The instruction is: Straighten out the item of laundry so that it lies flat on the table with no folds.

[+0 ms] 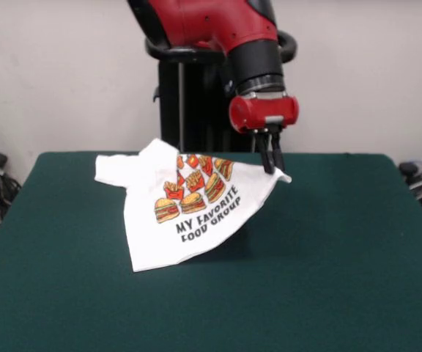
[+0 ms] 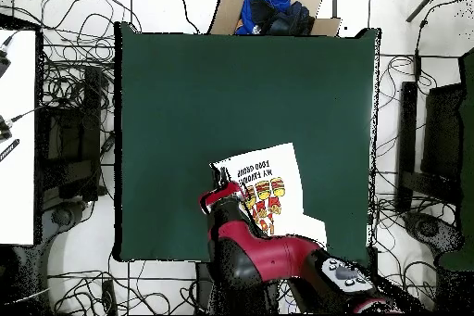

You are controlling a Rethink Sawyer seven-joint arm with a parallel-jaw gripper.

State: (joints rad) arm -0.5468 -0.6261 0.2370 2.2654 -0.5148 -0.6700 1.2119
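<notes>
Gripper (image 1: pixel 272 155) is pinched on one corner of the T-shirt (image 1: pixel 185 213), lifting it at center frame; the rest drapes onto the table (image 1: pixel 343 257), with loads of open green below. From overhead, the arm (image 2: pixel 268 261) covers part of the shirt near the bottom edge; a cardboard box (image 2: pixel 273 2) of blue cloth sits up top.
</notes>
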